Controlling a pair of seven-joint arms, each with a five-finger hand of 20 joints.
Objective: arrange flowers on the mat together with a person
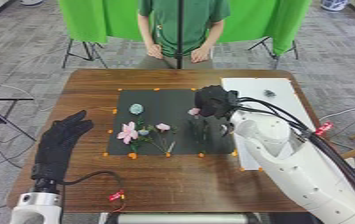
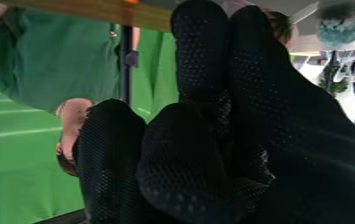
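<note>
One pink flower (image 1: 194, 111) is partly hidden by the right hand (image 1: 215, 101).

Head view: R hand (image 1: 214, 101) hides pt. of mat (image 1: 163, 110) & pt. of sheet (image 1: 260, 111); can't tell if it grips a stem. R arm (image 1: 284, 159) covers more sheet, L arm (image 1: 37, 212) cut off by bottom edge. Stems (image 1: 200, 132) blur w/ mat (dark on dark). 1 sprig (image 1: 269, 93) too small for detail. R wrist view: 1 pink flower (image 2: 234, 6) mostly hidden behind glove.
</note>
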